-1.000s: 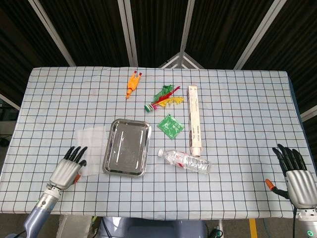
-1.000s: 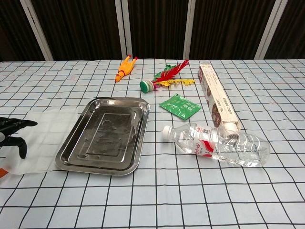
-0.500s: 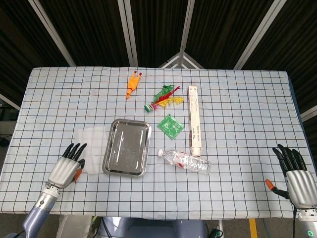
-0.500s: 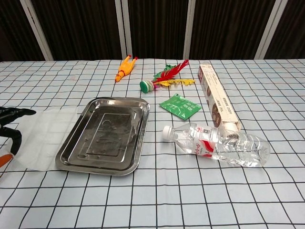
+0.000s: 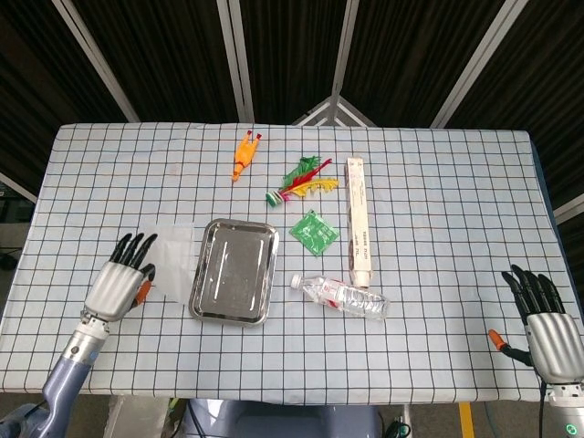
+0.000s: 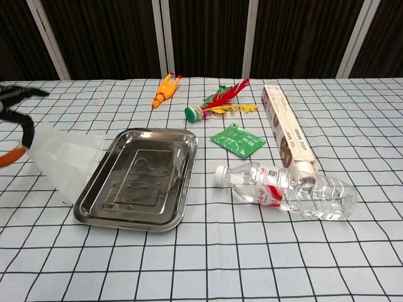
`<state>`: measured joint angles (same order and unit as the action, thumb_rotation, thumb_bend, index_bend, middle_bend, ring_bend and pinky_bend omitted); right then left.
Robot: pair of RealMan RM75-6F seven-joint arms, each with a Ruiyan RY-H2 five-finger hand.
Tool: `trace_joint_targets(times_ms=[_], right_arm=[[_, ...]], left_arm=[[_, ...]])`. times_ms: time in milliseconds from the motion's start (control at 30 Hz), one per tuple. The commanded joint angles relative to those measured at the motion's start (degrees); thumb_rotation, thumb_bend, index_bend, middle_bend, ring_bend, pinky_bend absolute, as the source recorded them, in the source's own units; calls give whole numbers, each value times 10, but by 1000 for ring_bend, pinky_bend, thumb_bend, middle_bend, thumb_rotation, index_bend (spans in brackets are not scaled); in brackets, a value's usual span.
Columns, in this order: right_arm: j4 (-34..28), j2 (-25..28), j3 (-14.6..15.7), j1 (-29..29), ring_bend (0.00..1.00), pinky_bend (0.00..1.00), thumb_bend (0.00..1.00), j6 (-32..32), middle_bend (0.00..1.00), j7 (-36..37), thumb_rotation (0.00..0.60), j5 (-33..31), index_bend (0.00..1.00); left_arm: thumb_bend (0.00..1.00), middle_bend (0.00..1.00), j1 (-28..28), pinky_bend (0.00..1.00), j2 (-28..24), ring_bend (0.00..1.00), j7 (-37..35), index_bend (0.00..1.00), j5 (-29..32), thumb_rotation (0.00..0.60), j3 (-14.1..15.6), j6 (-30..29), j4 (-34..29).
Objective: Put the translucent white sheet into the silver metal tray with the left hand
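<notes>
Over by the left edge of the bench (image 5: 438, 182) I've got the left robot hand (image 5: 120, 278) pinching the translucent white sheet (image 6: 66, 160) at its outer side, and in the chest view that side is lifted while the sheet slopes down to the bench right beside the silver metal tray (image 5: 234, 271). So the sheet is in hand, hanging between my hand and the tray's left rim, seemingly touching it at the lower corner (hard to be sure, the stuff is nearly see-through).

What matters for the next bit: the tray lies directly to the right of the sheet, with its long axis running from the near edge toward the far edge, roughly parallel to the sheet's free edge. My guess is a plain sideways carry over the rim should do it, no turning needed. The floppy sheet might catch on the rim or fold under.

The right robot hand (image 5: 546, 321) sits at the near right corner, fingers apart and holding nothing, well away from everything.
</notes>
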<state>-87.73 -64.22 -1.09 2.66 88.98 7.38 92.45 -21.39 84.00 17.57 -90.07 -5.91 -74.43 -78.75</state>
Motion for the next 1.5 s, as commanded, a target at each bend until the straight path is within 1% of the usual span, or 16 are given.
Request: trace_joint_targets(times_ms=[33, 67, 100, 133, 167, 267, 400, 500, 567, 667, 833, 933, 1133, 1200, 1333, 1500], right_arm=[[0, 0, 0, 0, 0, 11, 289, -1, 0, 0, 600, 0, 0], [0, 0, -1, 1, 0, 11, 289, -1, 0, 1, 600, -1, 0], [1, 0, 0, 1, 0, 11, 289, -2, 0, 2, 600, -1, 0], [1, 1, -1, 1, 0, 11, 289, -1, 0, 4, 600, -1, 0], [1, 1, 0, 1, 0, 11, 290, -1, 0, 5, 600, 0, 0], [3, 2, 0, 0, 0, 11, 290, 2, 0, 9, 600, 2, 0], [4, 2, 0, 0, 0, 11, 290, 2, 0, 11, 600, 2, 0], [5, 2, 0, -1, 0, 11, 290, 5, 0, 14, 600, 2, 0], [5, 3, 0, -2, 0, 11, 289, 7, 0, 17, 600, 2, 0], [6, 4, 0, -4, 0, 11, 289, 9, 0, 18, 600, 2, 0], [6, 3, 0, -3, 0, 11, 289, 8, 0, 17, 600, 2, 0], [5, 2, 0, -2, 0, 11, 290, 7, 0, 14, 600, 2, 0], [1, 1, 0, -2, 0, 11, 290, 7, 0, 10, 600, 4, 0], [1, 1, 0, -1, 0, 11, 289, 6, 0, 10, 600, 4, 0], [1, 2, 0, 0, 0, 11, 289, 5, 0, 12, 600, 4, 0], [1, 3, 0, 0, 0, 11, 289, 3, 0, 14, 600, 2, 0]], left_arm=[[486, 32, -57, 0, -26, 0, 40, 610, 25, 600, -68, 25, -64], [486, 33, -67, 0, -29, 0, 49, 610, 27, 600, -79, 30, -76], [486, 34, -87, 0, -33, 0, 69, 610, 30, 600, -98, 38, -95], [486, 35, -118, 0, -29, 0, 90, 610, 24, 600, -127, 44, -117], [486, 35, -132, 0, -25, 0, 108, 610, 37, 600, -141, 54, -129], [486, 37, -160, 0, -9, 0, 149, 609, 66, 600, -162, 65, -164], [486, 39, -175, 0, 9, 0, 178, 606, 79, 600, -161, 64, -187], [486, 39, -176, 0, 21, 0, 191, 603, 74, 600, -137, 61, -200], [486, 38, -164, 0, 28, 0, 195, 604, 53, 600, -95, 54, -196], [486, 42, -148, 0, 30, 0, 188, 606, 39, 600, -59, 44, -181], [486, 42, -120, 0, 20, 0, 161, 606, 28, 600, -13, 31, -154], [486, 40, -108, 0, 19, 0, 143, 604, 25, 600, 8, 30, -135], [484, 38, -86, 0, 33, 0, 123, 599, 17, 600, 48, 32, -103], [484, 37, -76, 0, 45, 0, 113, 598, 12, 600, 68, 34, -88], [483, 38, -73, 0, 60, 0, 106, 590, 0, 600, 75, 33, -63], [476, 39, -77, 0, 60, 0, 112, 578, 1, 600, 71, 45, -51]])
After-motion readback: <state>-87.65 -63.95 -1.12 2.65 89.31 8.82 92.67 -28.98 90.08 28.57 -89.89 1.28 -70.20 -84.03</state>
